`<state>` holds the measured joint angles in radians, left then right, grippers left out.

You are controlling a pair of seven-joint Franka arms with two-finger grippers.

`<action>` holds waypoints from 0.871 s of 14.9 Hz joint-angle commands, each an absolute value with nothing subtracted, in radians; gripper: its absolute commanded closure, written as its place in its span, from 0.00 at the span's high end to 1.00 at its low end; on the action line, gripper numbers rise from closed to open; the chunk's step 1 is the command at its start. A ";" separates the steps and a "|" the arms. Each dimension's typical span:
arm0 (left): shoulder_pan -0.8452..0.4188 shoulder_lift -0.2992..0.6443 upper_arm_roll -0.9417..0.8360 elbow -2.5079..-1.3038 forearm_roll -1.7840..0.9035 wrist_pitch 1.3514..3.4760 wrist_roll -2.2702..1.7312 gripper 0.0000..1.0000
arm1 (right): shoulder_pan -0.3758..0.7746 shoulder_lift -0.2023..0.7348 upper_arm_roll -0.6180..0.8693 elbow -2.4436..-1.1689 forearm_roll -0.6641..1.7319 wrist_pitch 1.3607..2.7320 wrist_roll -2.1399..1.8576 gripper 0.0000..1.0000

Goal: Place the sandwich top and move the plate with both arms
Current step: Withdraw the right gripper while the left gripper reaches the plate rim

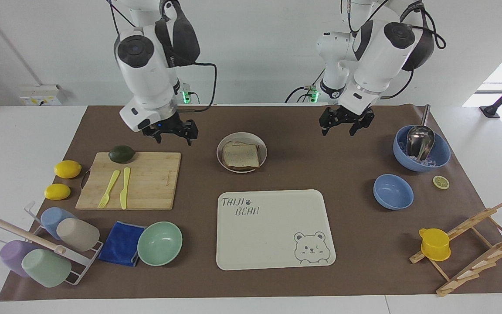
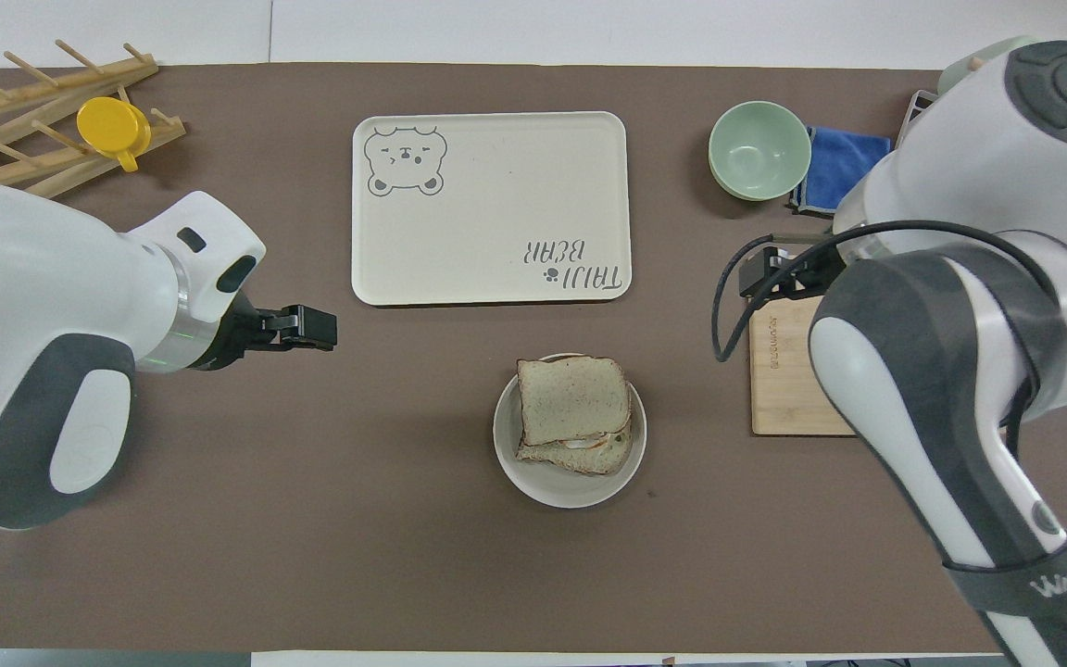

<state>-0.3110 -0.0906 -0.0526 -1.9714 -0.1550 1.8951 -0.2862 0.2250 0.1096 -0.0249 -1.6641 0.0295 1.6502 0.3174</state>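
Two arms hang above the table, both grippers empty with their fingers spread apart. Between them sits the plate (image 1: 262,159), a small round cream dish on the brown mat, nearer to the robots than the bear tray (image 1: 275,229). On it lies the sandwich top (image 1: 240,155), a speckled brown slice resting flat on the lower slice, whose edge peeks out beneath it in the overhead view. Taking the plate as the centre of a clock in the facing view, the right gripper (image 1: 171,131) hovers at about ten o'clock, over the mat just at the cutting board's (image 1: 150,187) corner closest to the robots, near the avocado (image 1: 121,153). The left gripper (image 1: 346,122) hovers at about two o'clock over bare mat, between the plate and the blue bowl (image 1: 440,158) holding ice and a metal scoop (image 1: 419,139). Neither gripper touches the plate or the bread.
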 commanded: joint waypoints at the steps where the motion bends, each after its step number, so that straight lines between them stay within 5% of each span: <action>1: -0.382 -0.101 -0.040 -2.086 -0.198 2.003 -0.301 1.00 | 0.160 0.074 -0.014 -1.681 0.057 1.626 0.295 1.00; 13: -0.606 0.047 -0.040 -2.272 -0.297 2.376 -0.417 0.96 | 0.066 -0.035 -0.017 -1.678 0.035 1.480 0.247 1.00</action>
<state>-0.5745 0.0439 -0.0544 -2.2258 -0.2714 2.3250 -0.4121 0.0826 0.0005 -0.0305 -1.6644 0.0305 1.4892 0.2802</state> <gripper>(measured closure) 0.013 0.000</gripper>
